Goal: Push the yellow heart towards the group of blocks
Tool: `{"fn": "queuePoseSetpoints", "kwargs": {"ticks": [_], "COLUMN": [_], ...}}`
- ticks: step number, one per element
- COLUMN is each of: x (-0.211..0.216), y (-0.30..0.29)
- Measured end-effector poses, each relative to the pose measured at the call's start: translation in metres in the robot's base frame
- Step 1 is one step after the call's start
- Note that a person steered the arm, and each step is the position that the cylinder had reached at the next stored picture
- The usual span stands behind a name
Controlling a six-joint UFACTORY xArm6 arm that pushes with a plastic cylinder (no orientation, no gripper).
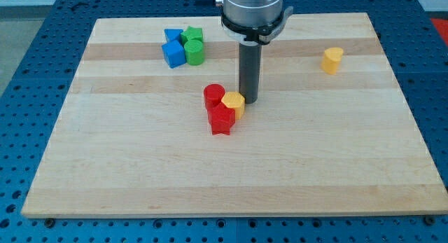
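Note:
A yellow heart block [332, 59] sits alone near the view's upper right of the wooden board [140, 173]. At the board's middle is a tight group: a red cylinder [213, 95], a red star-like block [222, 120] and a yellow hexagon-like block [234, 102], all touching. My tip [250, 101] stands just right of the yellow hexagon block, touching or nearly touching it, and far to the left of the yellow heart.
A second cluster lies at the view's upper left: a blue cube [173, 53], a smaller blue block [171, 36], a green cylinder [194, 52] and a green block [192, 36]. A blue perforated table [28, 96] surrounds the board.

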State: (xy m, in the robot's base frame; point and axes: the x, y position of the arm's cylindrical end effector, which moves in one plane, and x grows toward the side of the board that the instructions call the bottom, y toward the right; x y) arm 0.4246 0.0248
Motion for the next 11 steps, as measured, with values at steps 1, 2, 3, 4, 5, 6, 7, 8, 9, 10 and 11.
{"fn": "queuePoseSetpoints", "kwargs": {"ticks": [1, 2, 3, 4, 5, 6, 7, 8, 9, 10, 11], "x": [0.000, 0.000, -0.019, -0.091, -0.117, -0.090, -0.062, -0.043, -0.024, -0.018, -0.018], "y": [0.057, 0.139, 0.200, 0.216, 0.193, 0.170, 0.156, 0.156, 0.146, 0.132, 0.110]}}
